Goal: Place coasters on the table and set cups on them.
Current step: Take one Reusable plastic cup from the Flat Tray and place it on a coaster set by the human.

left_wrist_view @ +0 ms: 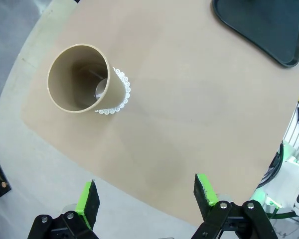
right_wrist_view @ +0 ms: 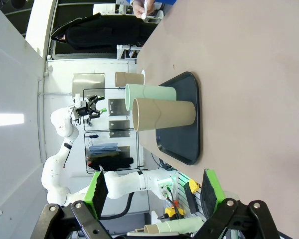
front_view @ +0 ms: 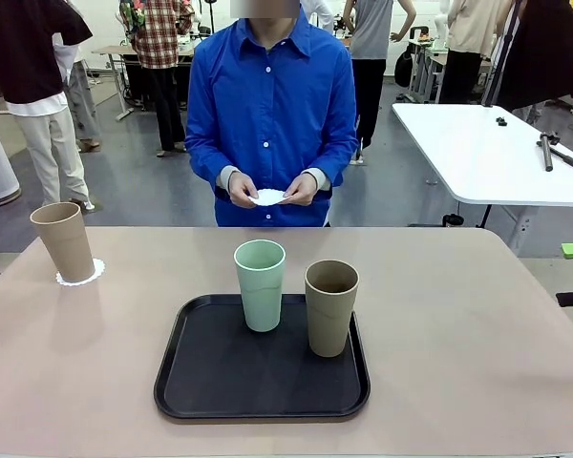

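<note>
While the front view shows a person's hands [front_view: 301,188] holding a coaster [front_view: 267,197], the left gripper [left_wrist_view: 145,189] hangs spread near a tan cup [left_wrist_view: 79,77] on its doily [left_wrist_view: 120,94]. The right gripper [right_wrist_view: 154,180] gapes toward the mint cup [right_wrist_view: 154,93] and brown tumbler [right_wrist_view: 167,113] on the tray [right_wrist_view: 187,144].

Black rounded tray [front_view: 210,377] in front, blue-shirted person [front_view: 270,114] beyond it, white rectangular table [front_view: 477,153] farther right.

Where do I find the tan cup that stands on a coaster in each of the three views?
Front view: tan cup at the far left of the table.
Left wrist view: upper left, seen from above.
Right wrist view: sideways, just above the mint cup.
Shared landmark: the black tray.
</note>
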Action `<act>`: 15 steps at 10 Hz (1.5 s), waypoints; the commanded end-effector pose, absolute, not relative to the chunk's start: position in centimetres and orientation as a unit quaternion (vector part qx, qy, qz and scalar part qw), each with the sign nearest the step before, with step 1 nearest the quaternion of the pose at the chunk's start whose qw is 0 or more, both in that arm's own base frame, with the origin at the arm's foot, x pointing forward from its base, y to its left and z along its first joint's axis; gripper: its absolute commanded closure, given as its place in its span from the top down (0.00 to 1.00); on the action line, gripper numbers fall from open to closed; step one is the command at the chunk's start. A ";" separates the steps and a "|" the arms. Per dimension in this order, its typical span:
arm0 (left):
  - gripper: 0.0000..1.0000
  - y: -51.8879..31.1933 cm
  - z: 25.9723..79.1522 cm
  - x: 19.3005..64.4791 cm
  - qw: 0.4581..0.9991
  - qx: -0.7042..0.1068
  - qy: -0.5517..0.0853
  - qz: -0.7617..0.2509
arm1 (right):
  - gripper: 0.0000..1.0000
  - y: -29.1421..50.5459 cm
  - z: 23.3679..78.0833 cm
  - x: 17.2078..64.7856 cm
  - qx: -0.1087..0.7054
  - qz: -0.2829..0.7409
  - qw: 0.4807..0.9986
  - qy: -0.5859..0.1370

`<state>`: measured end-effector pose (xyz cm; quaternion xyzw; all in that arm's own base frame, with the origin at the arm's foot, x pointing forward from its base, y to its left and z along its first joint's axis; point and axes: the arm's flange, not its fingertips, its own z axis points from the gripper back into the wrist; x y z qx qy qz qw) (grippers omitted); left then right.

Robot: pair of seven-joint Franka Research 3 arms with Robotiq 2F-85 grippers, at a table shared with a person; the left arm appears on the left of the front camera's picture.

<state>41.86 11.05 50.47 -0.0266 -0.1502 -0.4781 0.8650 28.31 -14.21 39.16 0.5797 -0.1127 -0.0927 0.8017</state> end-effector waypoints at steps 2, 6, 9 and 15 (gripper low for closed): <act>1.00 11.1 50.5 41.9 0.865 -0.027 -0.150 -0.478 | 1.00 -14.2 39.2 28.4 0.587 -0.089 0.796 -0.118; 1.00 7.6 49.2 34.2 0.964 -0.085 -0.042 -0.250 | 1.00 -14.2 39.2 28.4 0.587 -0.089 0.796 -0.118; 1.00 4.3 46.0 28.4 0.964 -0.050 -0.013 -0.261 | 1.00 -14.2 39.2 28.4 0.587 -0.089 0.796 -0.118; 1.00 10.8 48.3 32.5 0.918 -0.315 -0.058 -0.233 | 1.00 -14.2 39.2 28.4 0.587 -0.089 0.796 -0.118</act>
